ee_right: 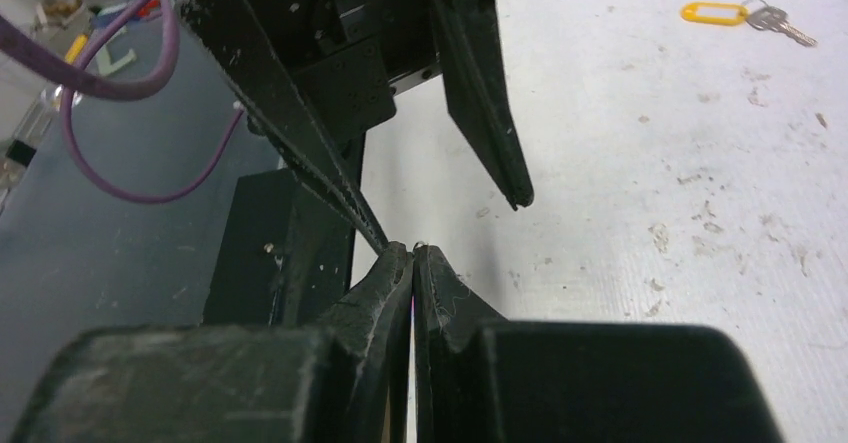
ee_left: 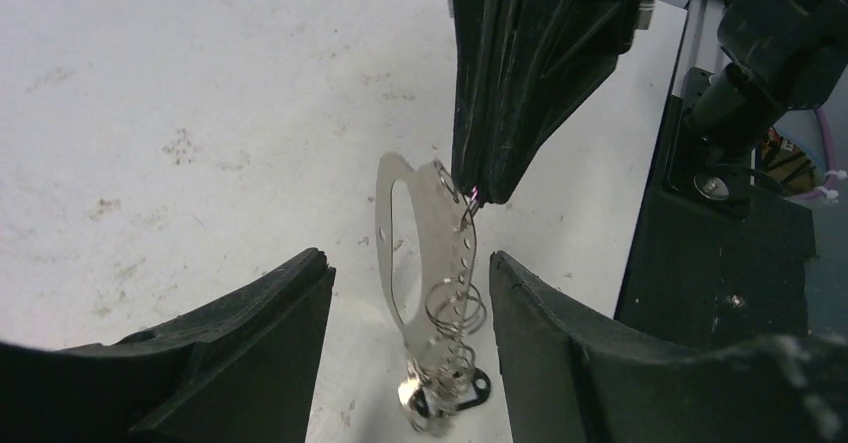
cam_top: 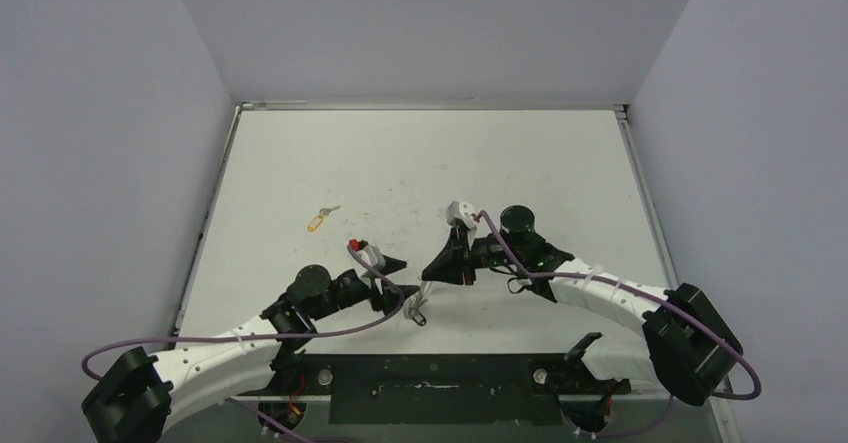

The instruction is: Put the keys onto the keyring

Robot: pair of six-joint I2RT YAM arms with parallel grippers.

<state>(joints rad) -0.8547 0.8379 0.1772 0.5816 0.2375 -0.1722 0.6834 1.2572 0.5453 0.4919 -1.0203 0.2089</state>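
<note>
On my feed: flat silver-grey oval metal keyring (ee_left: pixel 440 225); small silver key with yellow oblong tag (ee_right: pixel 740 13) (white, dirt-speckled table (cam_top: pixel 500 163)).

light: bright, even — diffuse | shadows: faint, soft | focus: wrist-view foregrounds blurred

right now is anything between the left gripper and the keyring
Nothing visible does. The keyring hangs from the shut right gripper, just beyond the tips of the open fingers of the left gripper, touching neither. The yellow-tagged key lies apart on the table.
</note>
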